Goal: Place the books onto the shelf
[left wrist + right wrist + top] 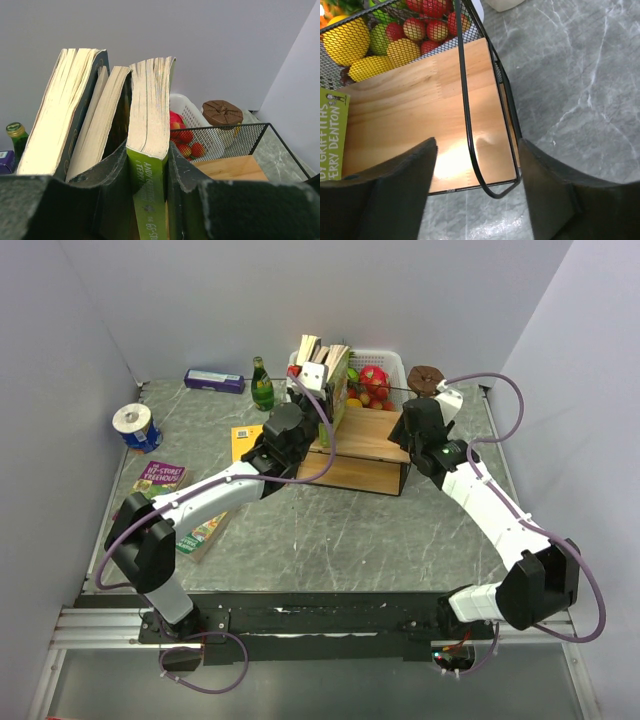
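Three books stand upright at the left end of the shelf (372, 440). My left gripper (320, 390) is shut on the rightmost one, a bright green book (149, 190), its fingers (112, 175) pressed to both covers by the spine. Two thicker dark-covered books (70, 115) lean just left of it. My right gripper (477, 145) is open over the shelf's right end, its jaws on either side of the black wire frame (466, 100) without touching it. More books lie flat on the table at left: a purple one (158, 477), a yellow one (245, 440) and a green one (205, 533) partly under my left arm.
A white basket of fruit (385, 358) stands right behind the shelf, beside a jar with a brown lid (427, 379). A green bottle (262, 386), a dark blue box (214, 380) and a blue-and-white roll (135, 427) sit at the back left. Walls enclose three sides.
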`<state>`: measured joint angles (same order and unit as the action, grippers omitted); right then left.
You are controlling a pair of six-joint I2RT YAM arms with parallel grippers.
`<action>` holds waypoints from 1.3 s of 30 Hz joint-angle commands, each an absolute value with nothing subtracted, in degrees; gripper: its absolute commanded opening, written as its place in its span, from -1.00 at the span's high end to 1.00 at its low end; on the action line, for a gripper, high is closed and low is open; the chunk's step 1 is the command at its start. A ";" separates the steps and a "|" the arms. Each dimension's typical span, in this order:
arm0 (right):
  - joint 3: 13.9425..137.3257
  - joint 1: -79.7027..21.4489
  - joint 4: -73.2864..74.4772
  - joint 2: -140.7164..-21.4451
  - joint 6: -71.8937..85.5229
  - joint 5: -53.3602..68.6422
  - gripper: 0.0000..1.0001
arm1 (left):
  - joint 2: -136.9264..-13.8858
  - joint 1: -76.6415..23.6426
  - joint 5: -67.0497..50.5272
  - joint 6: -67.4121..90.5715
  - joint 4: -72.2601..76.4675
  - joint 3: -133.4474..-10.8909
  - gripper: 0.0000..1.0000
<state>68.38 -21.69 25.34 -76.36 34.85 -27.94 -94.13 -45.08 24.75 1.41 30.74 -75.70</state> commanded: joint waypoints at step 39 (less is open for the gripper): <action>70.40 -21.27 23.91 -78.40 35.77 -26.89 0.92 | -82.63 -47.02 26.37 -1.32 33.31 -78.48 -0.18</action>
<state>68.47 -22.13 25.69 -76.75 28.18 -25.98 -88.33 -45.43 26.83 -0.54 31.70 -74.39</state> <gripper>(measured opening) 0.104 0.584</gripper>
